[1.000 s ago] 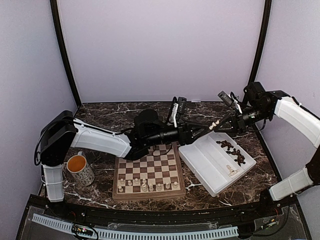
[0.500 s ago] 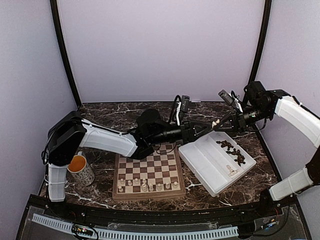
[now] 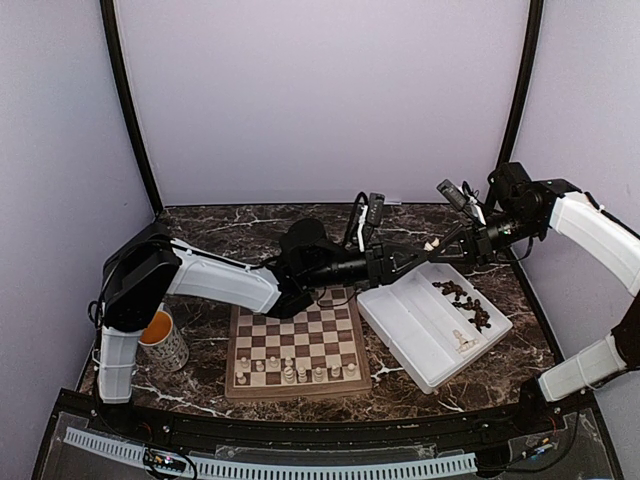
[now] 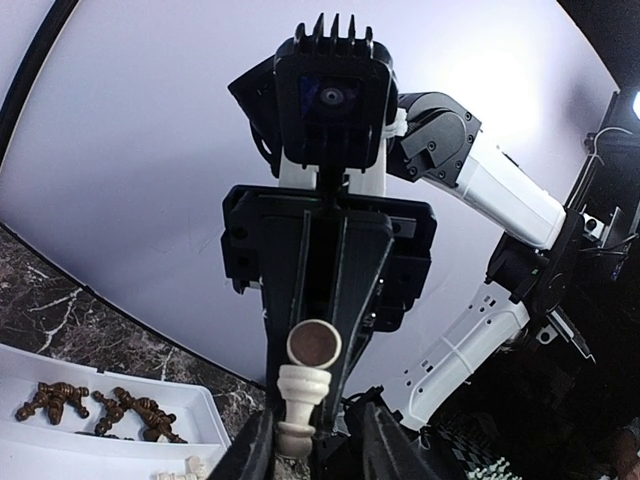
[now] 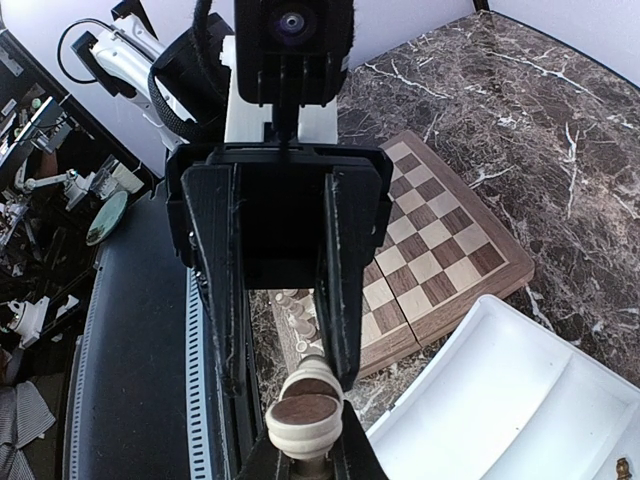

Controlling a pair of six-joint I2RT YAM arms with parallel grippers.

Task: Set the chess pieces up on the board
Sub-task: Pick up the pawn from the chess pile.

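Above the white tray [image 3: 420, 330] my two grippers meet tip to tip. My right gripper [image 3: 438, 246] [image 5: 305, 452] is shut on a pale cream chess piece [image 3: 432, 244] [image 5: 305, 420] [image 4: 300, 395], whose brown felt base faces up. The fingers of my left gripper [image 3: 424, 251] [image 4: 315, 455] stand either side of that piece; it lies against one finger and a gap shows at the other. The board [image 3: 300, 330] [image 5: 440, 240] lies below, with cream pieces [image 3: 290, 372] on its two near ranks. Dark pieces [image 3: 465, 300] [image 4: 100, 408] lie in the tray.
A few cream pieces [image 3: 463, 342] lie in the tray's near compartment. A mug [image 3: 160, 338] of orange liquid stands left of the board, under my left arm. Dark marble table, black frame posts at the back corners.
My left arm has reached further right, up to the right gripper, and its jaws have narrowed around the cream piece. The right gripper has stayed in place, still holding the piece.
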